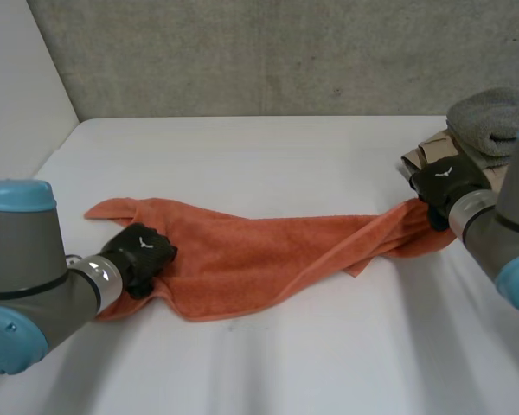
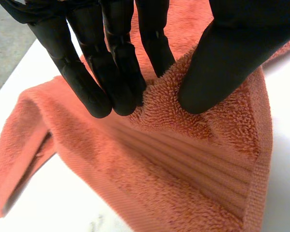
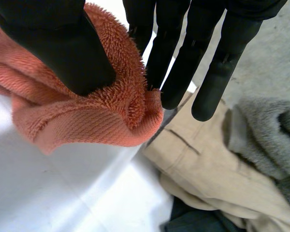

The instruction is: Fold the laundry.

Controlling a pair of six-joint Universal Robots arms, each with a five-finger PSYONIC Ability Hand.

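Orange is what catches the eye from where I stand: the orange towel (image 1: pixel 259 251) lies rumpled and drawn out long on the white table (image 1: pixel 285 363), reaching from one hand to the other. The left hand (image 1: pixel 143 255) sits on the towel's end nearest its own arm, close to the near edge, palm down on the cloth. From its wrist view, its straight fingers (image 2: pixel 121 72) press into the pile on one side and its thumb (image 2: pixel 232 63) on the other, with a ridge of terry pinched up between them. Beyond those fingertips the towel doubles over itself in a loose fold. The right hand (image 1: pixel 445 186) has the opposite end, which narrows to a bunched tip at its palm. Its thumb (image 3: pixel 63 43) bears down on a rolled lump of cloth and clamps it against the nearest fingers (image 3: pixel 183 63); the outer fingers stick out straight past the towel. Just beyond those fingertips, touching or nearly touching the towel's end, lies a pile of other laundry: a beige garment (image 3: pixel 208 164), a grey towel (image 3: pixel 266 135) on top of it, and a bit of dark cloth (image 3: pixel 198 220) beneath.
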